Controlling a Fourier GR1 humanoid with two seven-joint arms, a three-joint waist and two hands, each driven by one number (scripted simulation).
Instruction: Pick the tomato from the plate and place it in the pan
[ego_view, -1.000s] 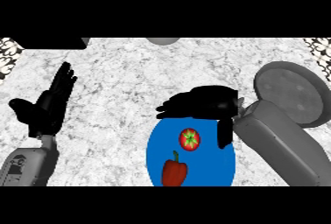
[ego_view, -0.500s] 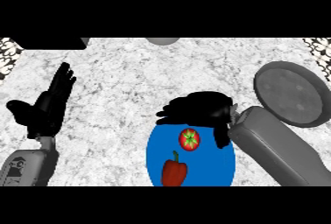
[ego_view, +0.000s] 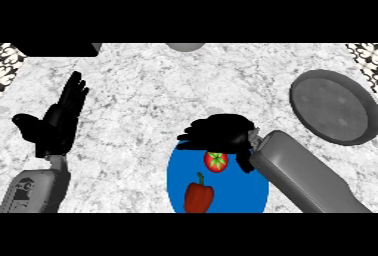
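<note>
**Desk:** What does your head view show right now?

**Operator:** I am looking steeply down at a white marbled counter (ego_view: 162, 90). Near the lower middle lies a blue plate (ego_view: 247, 192). On it sits the tomato (ego_view: 215, 161), red with a green star-shaped stem, near the plate's far edge. A red bell pepper (ego_view: 198, 196) lies on the same plate, nearer to me and apart from the tomato.

**Desk:** And the hands?

**Operator:** The right hand (ego_view: 220, 131) hangs over the plate's far edge, its dark shape just covering the top of the tomato. Its fingers (ego_view: 189, 136) are spread out towards the view's left, released and not wrapped round anything. The thumb (ego_view: 244, 164) points down just beside the tomato's right side. I cannot tell whether it touches. The left hand (ego_view: 53, 127) rests at the left edge, flat and relaxed, fingers pointing away from me, holding nothing.

**Desk:** Where is the pan?

**Operator:** The pan (ego_view: 330, 107), round and dark grey, sits at the right of the counter, well apart from the plate.
</note>
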